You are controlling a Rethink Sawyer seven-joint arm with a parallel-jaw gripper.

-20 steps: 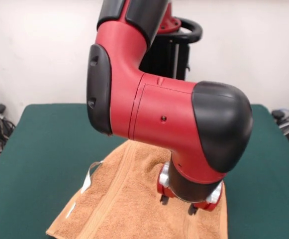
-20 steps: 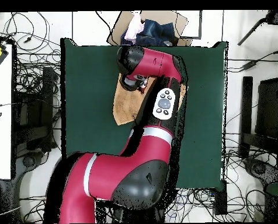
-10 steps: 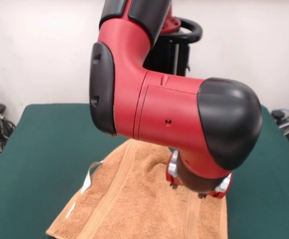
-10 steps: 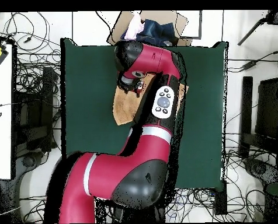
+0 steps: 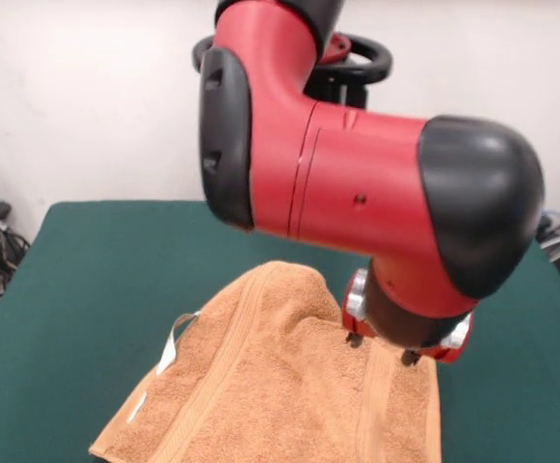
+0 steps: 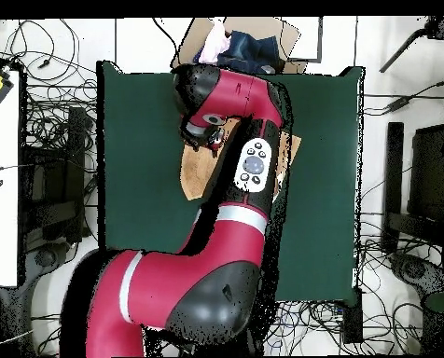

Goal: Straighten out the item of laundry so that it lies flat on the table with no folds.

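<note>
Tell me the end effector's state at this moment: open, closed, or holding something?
End effector: open. Only two short dark tips show below the wrist, right at the towel; they stand well apart and pinch no cloth.

- The arm (image 5: pixel 357 183) is blocking the towel's (image 5: pixel 280 386) far right corner in the front view, and the bottom edge is cutting off its near edge.
- From overhead, the arm is covering most of the towel.
- The gripper (image 5: pixel 384 349) is showing only two dark tips; the gap is wide.
</note>
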